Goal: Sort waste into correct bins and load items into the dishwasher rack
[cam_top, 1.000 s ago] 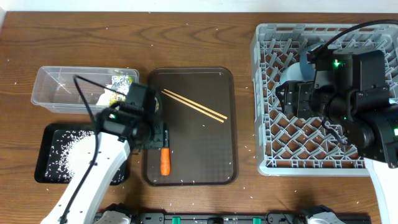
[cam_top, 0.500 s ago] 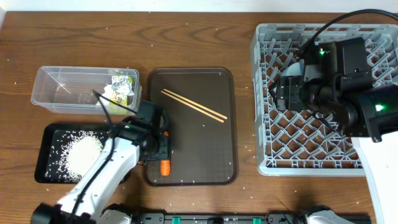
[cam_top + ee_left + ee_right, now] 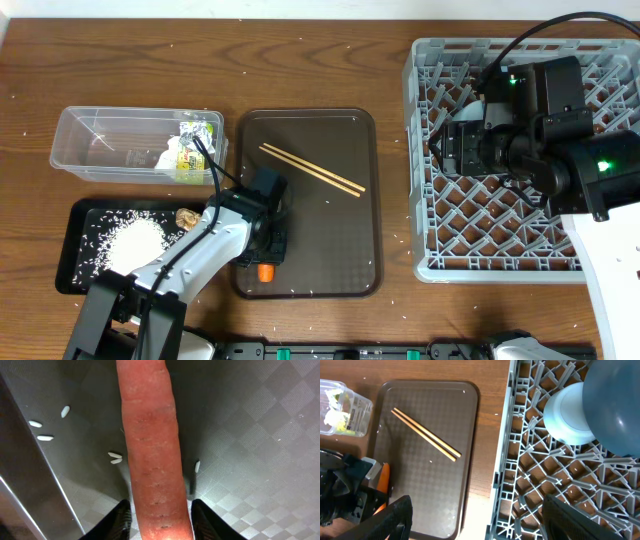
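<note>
From overhead, my left gripper (image 3: 268,238) is low over the near left corner of the brown serving tray (image 3: 345,125). Only the end of the small orange carrot (image 3: 265,271) shows from under it. The carrot's long axis runs along the tray's left rim. The black tray (image 3: 75,280), holding the rice heap (image 3: 132,243) and a brown lump (image 3: 185,215), lies just beside that rim. The clear tub (image 3: 80,122) is farther off.

In the left wrist view, the carrot (image 3: 150,440) runs straight away from me between my fingertips (image 3: 124,519). They sit against both its flanks, so I judge it pinched at its near end. It rests on the tray floor among rice grains (image 3: 115,457).

In the right wrist view, my right gripper (image 3: 485,517) is spread wide and empty above the grey rack's (image 3: 520,485) edge. It is well apart from the carrot (image 3: 383,476), so this move belongs to the left arm.
</note>
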